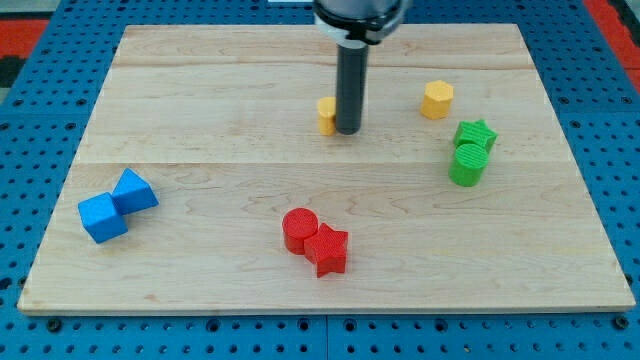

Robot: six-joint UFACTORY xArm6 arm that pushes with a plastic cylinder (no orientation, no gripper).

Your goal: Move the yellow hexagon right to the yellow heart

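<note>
The yellow hexagon (437, 100) stands near the view's top right on the wooden board. The yellow heart (326, 115) sits near the top centre, mostly hidden behind my rod, only its left part showing. My tip (348, 131) rests on the board right against the heart's right side. The hexagon is well to the right of the tip, apart from it.
A green star (477, 133) and green cylinder (467, 165) touch at the right. A red cylinder (298, 229) and red star (328, 250) touch at bottom centre. Two blue blocks (117, 205) touch at the left. The board (200, 110) lies on a blue pegboard.
</note>
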